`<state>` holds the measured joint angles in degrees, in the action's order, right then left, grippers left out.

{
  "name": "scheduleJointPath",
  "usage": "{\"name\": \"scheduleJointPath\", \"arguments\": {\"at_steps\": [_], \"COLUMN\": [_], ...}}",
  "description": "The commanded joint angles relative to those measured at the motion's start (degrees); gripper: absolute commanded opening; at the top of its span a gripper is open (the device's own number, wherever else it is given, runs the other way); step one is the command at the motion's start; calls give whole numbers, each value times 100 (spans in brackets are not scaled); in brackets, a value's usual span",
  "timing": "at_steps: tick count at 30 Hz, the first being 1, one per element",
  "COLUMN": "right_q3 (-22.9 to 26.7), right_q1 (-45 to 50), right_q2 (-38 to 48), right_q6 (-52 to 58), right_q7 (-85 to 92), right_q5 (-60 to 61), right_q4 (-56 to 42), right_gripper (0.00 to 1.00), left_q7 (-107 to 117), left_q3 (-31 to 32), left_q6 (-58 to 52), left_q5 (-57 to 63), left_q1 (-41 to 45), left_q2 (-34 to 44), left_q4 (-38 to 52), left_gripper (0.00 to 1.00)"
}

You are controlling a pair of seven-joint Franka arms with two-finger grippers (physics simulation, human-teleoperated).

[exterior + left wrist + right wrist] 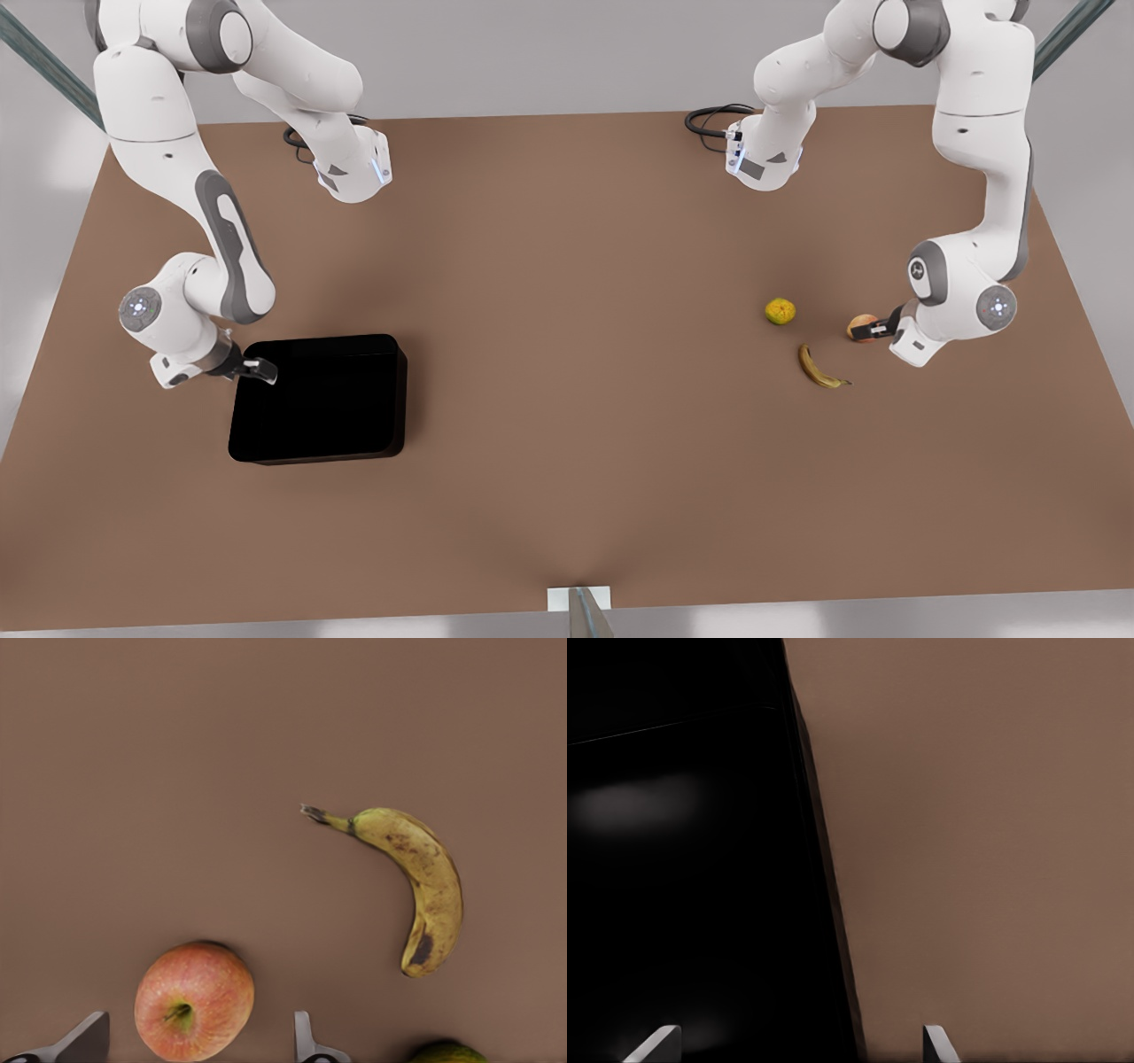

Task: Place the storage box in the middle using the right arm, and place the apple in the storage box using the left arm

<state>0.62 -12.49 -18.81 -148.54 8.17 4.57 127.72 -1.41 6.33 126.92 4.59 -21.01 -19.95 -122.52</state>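
The left gripper (873,330) sits low on the front view's right, its 2 fingers (84,1041) spread apart on either side of the apple (194,1000), which rests on the table (567,266); no contact with the fruit is clear. The banana (416,886) lies near the apple, and a yellow-green fruit (780,311) sits a little farther off; all 3 fruits are apart from each other. The right gripper (257,368) is on the front view's left at the box (328,403), over its wall; in the right wrist view its fingers (656,1045) stand apart, 1 over the box's inside, 1 over the table, the wall between them. The box sits well left of the table's middle.
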Motion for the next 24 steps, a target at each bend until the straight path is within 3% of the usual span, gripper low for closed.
{"name": "scheduleJointPath", "arguments": {"at_steps": [1,4,5,6,7,10,13,24], "right_q3": [0,0,0,0,0,0,0,-9], "right_q1": [1,10,10,10,10,10,10,18], "right_q2": [0,-88,-149,-149,-167,-501,-527,-158], "right_q6": [-17,-105,-140,-140,-140,-395,-457,-79], "right_q7": [0,0,0,0,0,9,53,246], "right_q5": [0,0,0,0,0,-9,-9,0], "right_q4": [25,33,25,16,16,-28,-28,-134], "right_gripper": [100,100,76,32,27,27,21,21], "left_q7": [0,0,0,0,0,0,0,0], "left_q3": [-9,-9,-9,-9,-18,-18,-18,-53], "left_q6": [-1,-1,17,17,17,52,61,114], "left_q5": [69,60,69,69,69,69,69,271], "left_q1": [0,-61,-62,-62,-62,-62,-62,-105], "left_q2": [0,-123,-211,-237,-255,-360,-422,-510], "left_q4": [0,18,35,70,70,79,79,70], "left_gripper": [100,100,100,100,100,100,100,100]}}
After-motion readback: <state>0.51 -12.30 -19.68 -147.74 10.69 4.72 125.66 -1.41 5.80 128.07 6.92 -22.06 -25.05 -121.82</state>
